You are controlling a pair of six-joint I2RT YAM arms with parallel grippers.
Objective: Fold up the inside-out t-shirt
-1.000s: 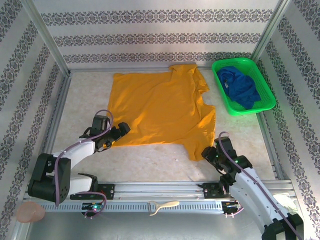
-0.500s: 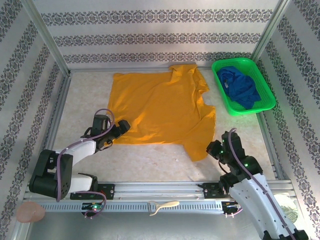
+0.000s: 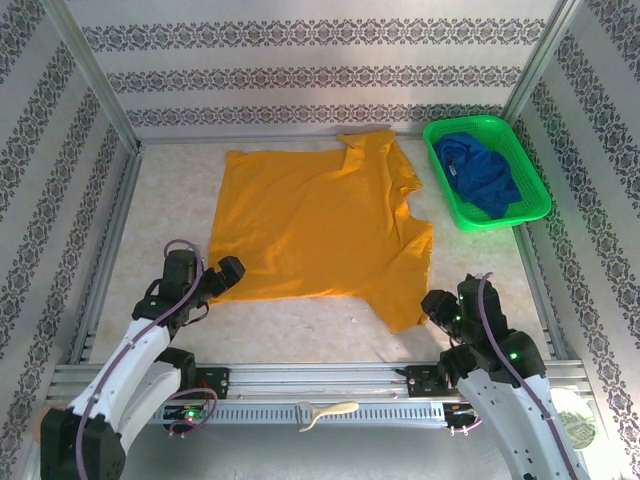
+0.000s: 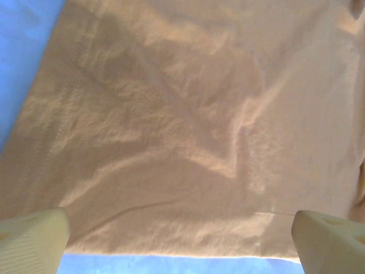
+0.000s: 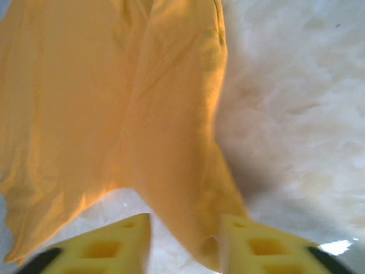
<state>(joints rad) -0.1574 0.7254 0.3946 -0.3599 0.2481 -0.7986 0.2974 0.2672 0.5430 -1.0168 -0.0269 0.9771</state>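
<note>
The inside-out t-shirt (image 3: 320, 220) lies spread flat on the pale table, orange-yellow and wrinkled, with one sleeve pointing toward the near right. My left gripper (image 3: 228, 270) hovers at the shirt's near left hem corner. In the left wrist view its fingers (image 4: 34, 234) stand wide open over the fabric (image 4: 188, 114), just beyond the hem edge. My right gripper (image 3: 433, 303) sits at the tip of the near sleeve. In the right wrist view the sleeve (image 5: 159, 114) runs down between the yellow fingers (image 5: 114, 245), with a gap of table showing beside it, so the right gripper (image 5: 185, 234) is open.
A green basket (image 3: 443, 175) holding a dark blue garment (image 3: 480, 175) stands at the back right, close to the shirt's far sleeve. A cream tool (image 3: 325, 413) lies on the front rail. Metal frame rails and patterned walls enclose the table (image 3: 170, 200).
The left arm drew back toward the near left, off the hem. The right gripper rose and moved back a little, and the near sleeve now reaches slightly farther toward the front.
</note>
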